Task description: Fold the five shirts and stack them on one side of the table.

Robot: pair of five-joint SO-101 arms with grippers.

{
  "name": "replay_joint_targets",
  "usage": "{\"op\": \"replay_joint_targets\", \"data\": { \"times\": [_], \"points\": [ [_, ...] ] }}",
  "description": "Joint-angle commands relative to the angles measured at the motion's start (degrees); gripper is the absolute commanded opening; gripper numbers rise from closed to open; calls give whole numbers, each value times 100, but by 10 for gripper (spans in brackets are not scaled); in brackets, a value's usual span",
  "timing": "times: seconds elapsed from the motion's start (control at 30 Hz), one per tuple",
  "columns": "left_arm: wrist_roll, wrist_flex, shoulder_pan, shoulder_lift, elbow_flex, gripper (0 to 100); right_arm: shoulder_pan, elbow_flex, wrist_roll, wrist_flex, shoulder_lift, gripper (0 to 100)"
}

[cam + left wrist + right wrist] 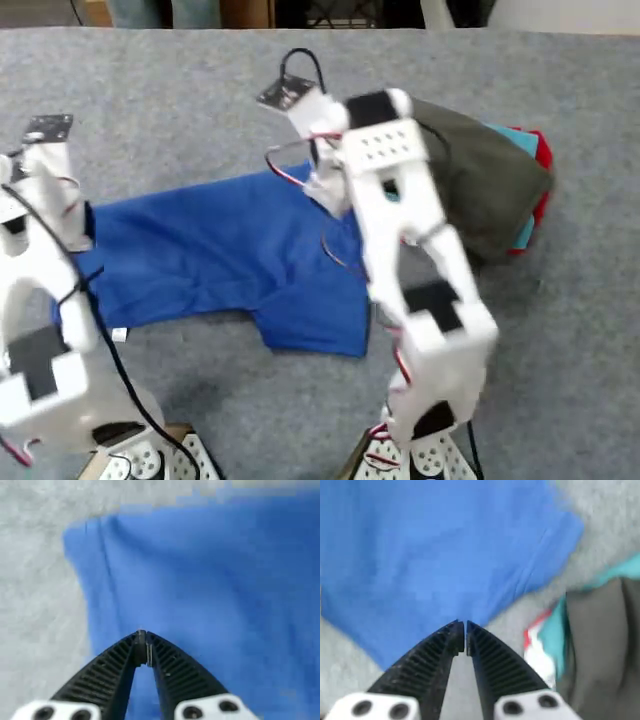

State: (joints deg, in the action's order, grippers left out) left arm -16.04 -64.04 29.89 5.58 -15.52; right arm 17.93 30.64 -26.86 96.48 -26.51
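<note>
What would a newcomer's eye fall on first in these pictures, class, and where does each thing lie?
The blue shirt, spread flat across the middle of the grey table, strikes first. Beside it, toward the high view's right edge, sits a pile of shirts, dark olive on top with teal and red edges beneath. The left gripper and the right gripper, both shut, hang over opposite ends of the blue shirt.
</note>
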Motion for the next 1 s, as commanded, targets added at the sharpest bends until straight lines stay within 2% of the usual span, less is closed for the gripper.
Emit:
{"op": "replay_joint_targets", "data": {
  "times": [0.0,0.07,0.13,0.23,0.37,0.47,0.57,0.67,0.83,0.97],
  "points": [
    [800,1644,-13,695,-110,30,62,1930,369,-26,-1341,15],
    [1064,1837,119,1099,48,29,-79,2791,360,-26,-2149,15],
    [1178,1653,215,1363,321,29,-299,3644,360,-44,-2905,15],
    [1187,1327,286,1503,760,29,-554,4954,352,-53,-3960,15],
    [1160,1327,303,1626,866,29,-756,6598,141,-35,-5042,15],
    [1152,1301,312,1635,848,29,-774,6325,-299,-9,-4954,15],
    [1143,1231,330,1626,848,29,-782,6211,-387,70,-4699,15],
    [967,721,321,1442,1007,29,-765,6378,-387,396,-4382,15],
    [624,70,277,519,998,29,-782,6167,-369,484,-3635,15],
    [624,26,312,-422,532,29,-624,5015,-387,492,-2668,18]
  ]
}}
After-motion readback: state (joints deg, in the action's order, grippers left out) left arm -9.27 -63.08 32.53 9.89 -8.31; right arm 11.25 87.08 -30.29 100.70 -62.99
